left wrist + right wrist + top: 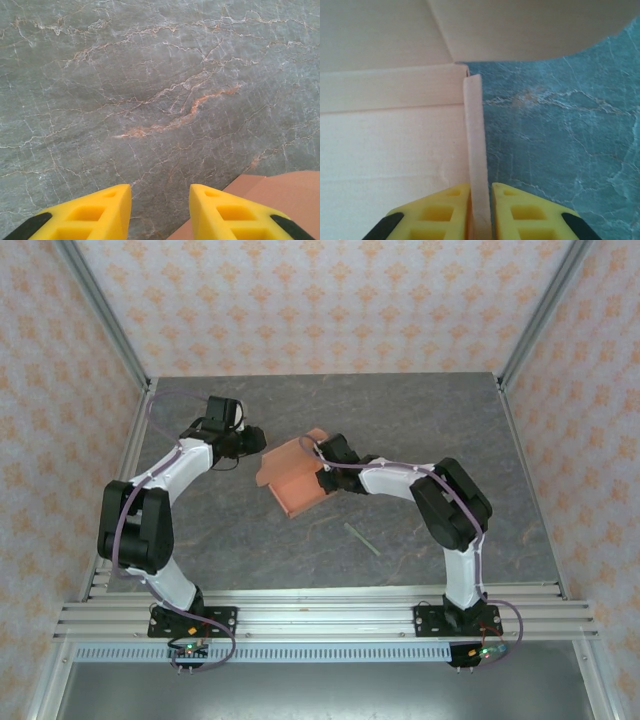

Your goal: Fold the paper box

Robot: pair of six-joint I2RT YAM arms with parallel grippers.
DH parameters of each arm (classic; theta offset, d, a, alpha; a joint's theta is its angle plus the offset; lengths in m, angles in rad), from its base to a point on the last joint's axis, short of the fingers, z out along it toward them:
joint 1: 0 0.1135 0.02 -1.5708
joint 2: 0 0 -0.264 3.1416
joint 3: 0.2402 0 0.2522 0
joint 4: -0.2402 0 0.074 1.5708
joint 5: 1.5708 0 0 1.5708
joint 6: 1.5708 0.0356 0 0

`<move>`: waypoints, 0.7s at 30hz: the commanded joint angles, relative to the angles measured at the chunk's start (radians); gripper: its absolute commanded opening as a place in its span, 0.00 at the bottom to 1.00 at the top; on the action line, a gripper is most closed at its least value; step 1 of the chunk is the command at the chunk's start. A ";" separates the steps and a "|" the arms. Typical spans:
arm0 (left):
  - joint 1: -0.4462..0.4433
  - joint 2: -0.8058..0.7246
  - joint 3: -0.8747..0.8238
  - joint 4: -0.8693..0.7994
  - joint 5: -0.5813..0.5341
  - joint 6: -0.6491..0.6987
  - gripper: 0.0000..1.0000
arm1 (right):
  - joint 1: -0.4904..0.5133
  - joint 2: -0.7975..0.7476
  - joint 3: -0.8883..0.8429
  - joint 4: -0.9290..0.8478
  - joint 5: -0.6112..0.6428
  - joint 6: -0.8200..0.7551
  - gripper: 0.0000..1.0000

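We see the right gripper (481, 189) pinching a flap of the paper box (293, 485); the left gripper (160, 195) hangs spread just left of it.

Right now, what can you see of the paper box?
The box is salmon-orange thin card, partly folded, resting on the table. It shows a flat panel with creased edges, a narrow upright side flap and a rounded end flap. The right claw pinches the side flap; a corner lies by the open left claw.
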 commanded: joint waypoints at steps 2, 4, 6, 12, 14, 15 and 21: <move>0.006 -0.045 -0.012 -0.020 -0.022 0.023 0.36 | 0.014 0.011 0.016 -0.058 0.120 -0.015 0.15; 0.007 -0.049 -0.014 -0.019 -0.019 0.023 0.36 | 0.019 0.014 0.021 -0.072 0.144 -0.014 0.14; 0.006 -0.054 -0.019 -0.018 -0.017 0.021 0.36 | 0.019 0.016 0.023 -0.082 0.160 -0.010 0.12; 0.006 -0.067 -0.029 -0.018 -0.014 0.021 0.36 | 0.019 0.027 0.044 -0.128 0.223 0.006 0.09; 0.006 -0.070 -0.031 -0.018 -0.013 0.023 0.35 | 0.019 0.031 0.047 -0.142 0.245 0.017 0.08; 0.007 -0.072 -0.033 -0.020 -0.011 0.023 0.35 | 0.020 0.032 0.049 -0.147 0.253 0.025 0.07; 0.006 -0.084 -0.047 -0.018 0.002 0.021 0.35 | 0.018 0.028 0.061 -0.174 0.289 0.061 0.09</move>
